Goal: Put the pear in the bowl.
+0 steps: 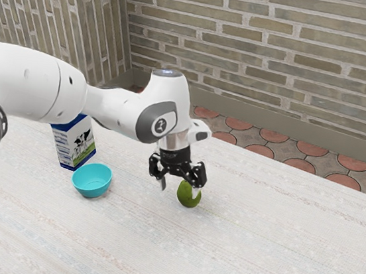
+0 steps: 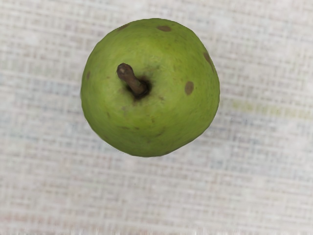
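We have our gripper [image 1: 178,188] low over the table [image 1: 221,262], its two fingers spread well apart and gripping nothing. Right under our hand is the green pear [image 1: 187,200], resting on the table. In the exterior view one finger overlaps the pear, toward that view's right, and the other finger is off to its left side; whether the nearer one touches the skin we cannot tell. Our wrist view looks down on the top of the pear, where a short brown stem [image 2: 128,73] leans to one side out of a dark hollow, with a few brown spots on the skin around it.

Farther from our hand, toward the exterior view's left, the turquoise bowl [image 1: 91,189] stands upright on the table. The pear is outside it, with a stretch of table between them. Just behind the bowl is an upright carton [image 1: 75,144] with a cow on one side, its top hidden behind our white arm [image 1: 116,107].

Beyond the table's far edge we see a floor of reddish round tiles [image 1: 273,136], and behind that a wall of pale bricks [image 1: 280,55].
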Robot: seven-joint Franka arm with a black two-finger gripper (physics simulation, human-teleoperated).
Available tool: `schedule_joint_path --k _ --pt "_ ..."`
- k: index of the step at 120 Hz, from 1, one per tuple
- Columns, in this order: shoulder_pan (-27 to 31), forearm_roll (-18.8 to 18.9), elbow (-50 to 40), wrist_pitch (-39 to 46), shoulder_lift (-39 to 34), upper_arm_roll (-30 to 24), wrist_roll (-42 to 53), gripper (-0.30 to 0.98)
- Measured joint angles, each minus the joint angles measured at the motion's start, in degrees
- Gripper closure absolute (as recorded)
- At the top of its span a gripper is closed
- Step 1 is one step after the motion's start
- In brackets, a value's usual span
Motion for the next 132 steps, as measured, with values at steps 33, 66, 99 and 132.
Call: schedule_joint_path --k 33,66,99,132 --pt "0.0 -2.3 -3.8 10.8 1.0 0.5 4.7 0.00" --pt "0.0 -5.3 -3.6 16.7 4.4 0.5 9.0 0.00" --pt "0.0 -5.5 -1.8 18.8 6.3 0.8 12.5 0.00" --pt "0.0 -5.8 -1.8 19.3 7.5 1.1 14.7 0.05"
